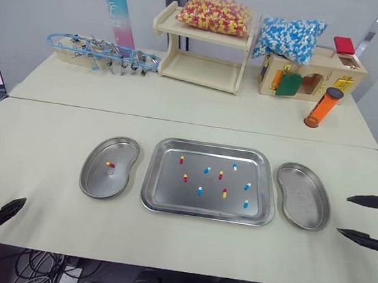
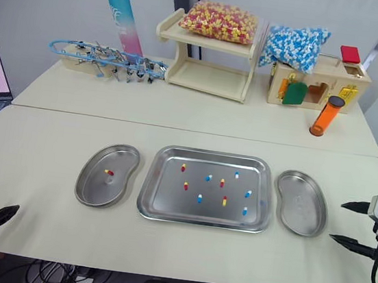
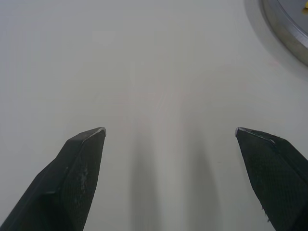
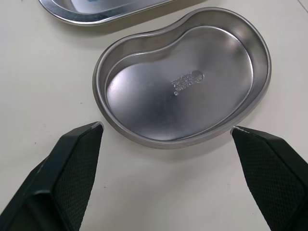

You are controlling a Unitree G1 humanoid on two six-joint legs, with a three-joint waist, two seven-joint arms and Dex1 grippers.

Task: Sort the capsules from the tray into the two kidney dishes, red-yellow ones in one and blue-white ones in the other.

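The tray (image 1: 168, 195) is a shallow rectangle of polished steel with rounded corners and a rolled rim, lying at the centre of the matte cream table (image 1: 51, 142). Scattered apart over its floor are small glossy two-tone pills: 4 red-yellow capsules (image 1: 185, 178) and 5 blue-white capsules (image 1: 247, 186), none touching another. The red-yellow ones sit mostly from the middle towards 9 o'clock, the blue-white ones mostly towards 3 o'clock.

At 9 o'clock of the tray, just beside it, lies the left kidney dish (image 1: 94, 179), bean-shaped steel with its concave side turned to the tray; a lone capsule (image 1: 110, 166), red and yellow, rests on its floor. At 3 o'clock lies the right kidney dish (image 4: 144, 96), the same shape mirrored, with a smooth curved wall and a small embossed stamp in its floor.

The left gripper (image 3: 169, 131) hovers at 8 o'clock of the tray, near the table's front edge, its 2 textured black fingers spread wide with nothing between them. The right gripper (image 1: 344, 214) sits at 4 o'clock, just beyond the right dish, fingers likewise wide apart and holding nothing.

At 12 o'clock, a clear bag of red-yellow pills (image 1: 215, 13) rests on a pale wooden shelf (image 1: 198, 67).
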